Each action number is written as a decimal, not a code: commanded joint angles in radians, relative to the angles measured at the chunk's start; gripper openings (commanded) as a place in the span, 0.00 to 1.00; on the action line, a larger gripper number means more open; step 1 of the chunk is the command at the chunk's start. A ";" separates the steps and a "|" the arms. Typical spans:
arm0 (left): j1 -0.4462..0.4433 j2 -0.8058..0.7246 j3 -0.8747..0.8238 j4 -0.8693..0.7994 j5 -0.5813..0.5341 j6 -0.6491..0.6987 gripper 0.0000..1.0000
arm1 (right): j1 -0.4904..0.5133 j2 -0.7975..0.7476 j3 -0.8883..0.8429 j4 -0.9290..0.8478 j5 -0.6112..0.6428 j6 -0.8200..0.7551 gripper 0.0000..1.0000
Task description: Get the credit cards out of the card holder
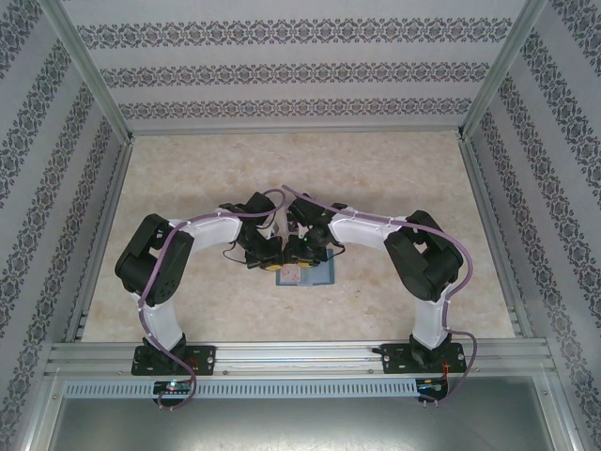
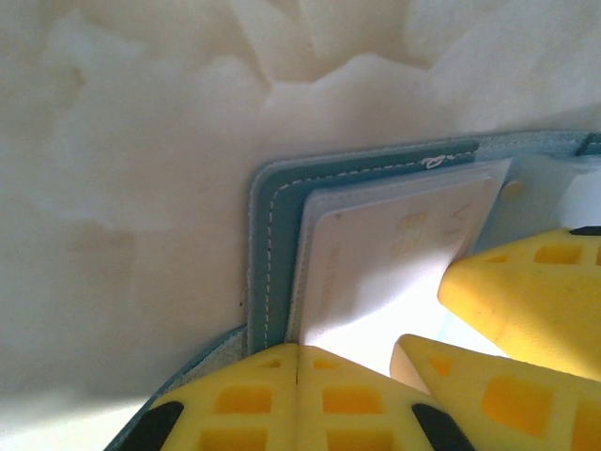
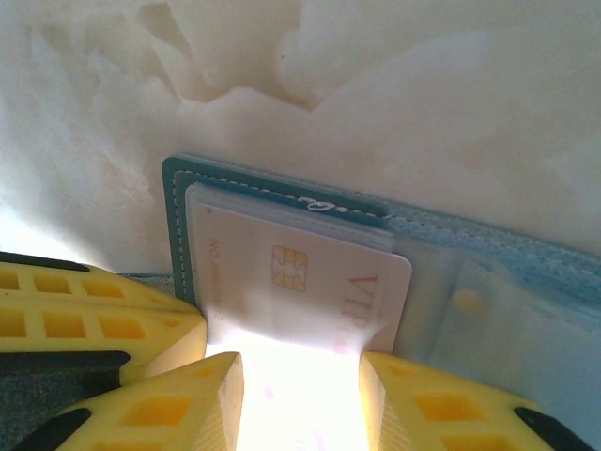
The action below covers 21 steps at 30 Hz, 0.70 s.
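The teal card holder [image 1: 321, 273] lies open on the table between the two arms. My left gripper [image 2: 298, 349] is shut, with its tips pressed on the holder's stitched edge [image 2: 268, 244] beside the pocket. A pale credit card [image 3: 291, 272] with a gold chip sticks partway out of the grey pocket. My right gripper [image 3: 299, 362] is part open over the card's near end, its yellow fingers closer together than the card is wide. Glare washes out the stretch between them. In the left wrist view the right gripper's fingers [image 2: 526, 301] close in on the same card [image 2: 385, 254]. More cards lie stacked under it.
The holder's other half, with a snap stud [image 3: 467, 301], stretches to the right. Pale marbled tabletop [image 1: 188, 197] surrounds the holder. Patterned walls and metal rails [image 1: 300, 355] enclose the workspace.
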 commanded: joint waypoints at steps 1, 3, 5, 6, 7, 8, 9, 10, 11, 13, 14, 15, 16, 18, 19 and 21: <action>-0.008 0.031 -0.004 -0.010 -0.029 0.022 0.00 | -0.004 0.028 0.003 -0.079 0.077 -0.021 0.42; -0.009 0.029 -0.004 -0.013 -0.030 0.022 0.00 | -0.004 0.029 0.006 -0.103 0.102 -0.031 0.43; -0.009 0.028 -0.004 -0.015 -0.031 0.024 0.00 | -0.004 0.029 0.009 -0.121 0.119 -0.038 0.43; -0.008 0.027 -0.005 -0.015 -0.030 0.024 0.00 | -0.003 0.028 0.010 -0.126 0.124 -0.040 0.43; -0.008 0.027 -0.005 -0.016 -0.030 0.024 0.00 | -0.003 0.028 0.009 -0.131 0.127 -0.040 0.43; -0.008 0.027 -0.005 -0.016 -0.030 0.023 0.00 | -0.003 0.026 0.011 -0.135 0.129 -0.041 0.43; -0.008 0.027 -0.005 -0.017 -0.030 0.023 0.00 | -0.003 0.024 0.012 -0.137 0.134 -0.041 0.43; -0.007 0.028 -0.005 -0.016 -0.031 0.024 0.00 | -0.001 0.019 0.014 -0.141 0.137 -0.043 0.43; -0.008 0.028 -0.005 -0.018 -0.030 0.024 0.00 | -0.003 0.016 0.018 -0.147 0.141 -0.043 0.43; -0.008 0.028 -0.004 -0.018 -0.031 0.024 0.00 | -0.002 -0.002 0.020 -0.144 0.135 -0.045 0.43; -0.008 0.028 -0.003 -0.019 -0.029 0.022 0.00 | -0.003 -0.015 0.017 -0.133 0.125 -0.042 0.43; -0.009 0.026 0.001 -0.023 -0.028 0.022 0.00 | -0.004 -0.027 0.014 -0.119 0.110 -0.036 0.43; -0.008 0.021 0.006 -0.030 -0.027 0.021 0.00 | -0.004 -0.040 0.010 -0.106 0.096 -0.030 0.43; -0.008 0.002 0.022 -0.044 -0.029 0.020 0.00 | -0.009 -0.067 0.000 -0.081 0.074 -0.018 0.43; -0.009 -0.006 0.030 -0.051 -0.032 0.020 0.00 | -0.010 -0.077 -0.005 -0.071 0.068 -0.013 0.44; -0.009 -0.021 0.048 -0.068 -0.034 0.022 0.00 | -0.016 -0.094 -0.016 -0.056 0.051 -0.004 0.44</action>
